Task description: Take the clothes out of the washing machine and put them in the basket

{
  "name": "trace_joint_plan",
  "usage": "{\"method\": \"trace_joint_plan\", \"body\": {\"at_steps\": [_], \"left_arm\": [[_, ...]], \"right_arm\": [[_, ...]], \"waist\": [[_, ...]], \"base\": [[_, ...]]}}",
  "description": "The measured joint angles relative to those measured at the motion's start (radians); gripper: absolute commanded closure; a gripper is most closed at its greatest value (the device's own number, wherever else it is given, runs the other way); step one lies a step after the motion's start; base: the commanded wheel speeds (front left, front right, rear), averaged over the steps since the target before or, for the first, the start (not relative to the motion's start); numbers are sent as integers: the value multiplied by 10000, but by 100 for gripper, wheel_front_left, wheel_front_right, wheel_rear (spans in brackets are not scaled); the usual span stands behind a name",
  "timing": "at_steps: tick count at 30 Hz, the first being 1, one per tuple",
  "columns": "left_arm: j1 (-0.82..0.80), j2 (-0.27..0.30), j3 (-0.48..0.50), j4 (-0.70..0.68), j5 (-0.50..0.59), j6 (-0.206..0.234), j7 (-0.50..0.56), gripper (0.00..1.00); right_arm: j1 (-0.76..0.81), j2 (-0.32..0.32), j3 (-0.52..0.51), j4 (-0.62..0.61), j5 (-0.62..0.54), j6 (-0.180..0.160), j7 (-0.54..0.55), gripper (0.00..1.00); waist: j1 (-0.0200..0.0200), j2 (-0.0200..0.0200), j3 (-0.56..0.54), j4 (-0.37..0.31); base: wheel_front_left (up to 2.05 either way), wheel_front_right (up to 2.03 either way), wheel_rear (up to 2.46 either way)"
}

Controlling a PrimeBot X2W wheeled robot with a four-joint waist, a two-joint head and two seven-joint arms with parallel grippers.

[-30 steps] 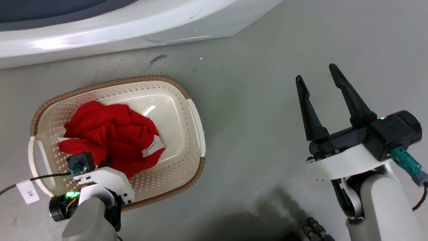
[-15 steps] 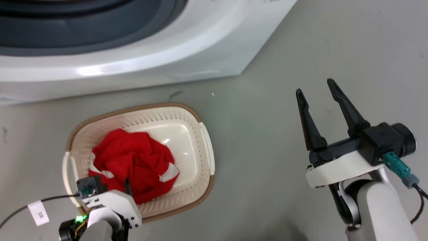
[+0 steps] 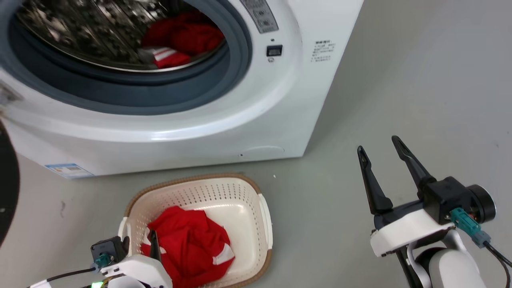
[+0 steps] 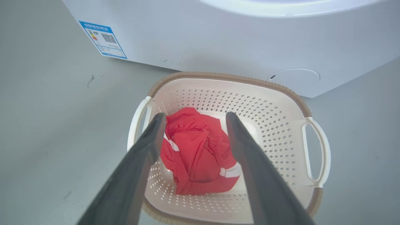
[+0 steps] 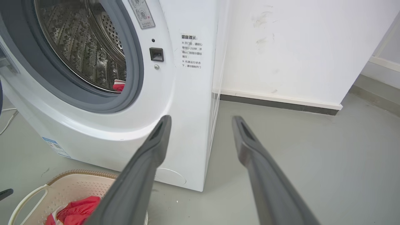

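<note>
The left gripper [image 4: 194, 116] hangs over the cream laundry basket [image 3: 266, 216], its fingers spread apart with nothing clamped between them. A crumpled red garment [image 3: 192, 244] with white stripe trim lies in the basket's left half. The basket sits on the grey floor [image 3: 420, 80], just in front of the white washing machine [image 3: 256, 104]. A second red garment [image 3: 184, 38] lies inside the steel drum [image 3: 80, 28]. At the right, the right gripper [image 3: 378, 143] hovers over bare floor, fingers apart and empty.
</note>
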Motion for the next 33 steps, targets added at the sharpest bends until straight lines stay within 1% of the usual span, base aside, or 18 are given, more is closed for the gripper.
{"method": "trace_joint_plan", "body": {"at_steps": [5, 10, 14, 17, 21, 25, 26, 33], "left_arm": [[404, -79, 109, -1310, 301, 0, 0, 0], [476, -115, 96, -2499, 569, 10, 0, 0], [202, -132, 13, -3145, 759, -13, 0, 0], [-212, -130, -52, -3382, 926, -92, 0, 0], [-843, 23, -94, -3336, 1089, -232, 0, 0], [-1873, 297, -88, -2788, 1124, -316, 0, 0], [-2446, 453, -105, -2401, 1150, -313, 0, 0], [-4326, 1384, -138, -966, 1269, -359, 316, 0]], "right_arm": [[380, 0, -130, -146, -10, 2, 128, 0], [589, 0, -257, -309, -23, 0, 255, 0], [646, 0, -418, -374, -92, 2, 278, 0], [743, -2, -481, -407, -115, 0, 320, 0], [748, -2, -405, -387, -98, 0, 324, 0], [750, -2, -364, -412, 0, 0, 301, 0], [751, -2, -339, -408, 73, 0, 263, 0], [664, -2, -71, -341, 280, 0, 79, 0]], "waist": [[0, 0, -671, 198], [0, 0, -1084, 319], [0, 0, -1259, 306], [0, 0, -1316, 235], [0, 0, -1385, 10], [1, 0, -1291, -257], [1, 0, -1168, -373], [2, 0, -532, -899]], "base": [[0, 0, 0], [0, 0, 0], [0, 0, 0], [0, 0, 0], [0, 0, 0], [0, 0, 0], [0, 0, 0], [0, 0, 0]]}}
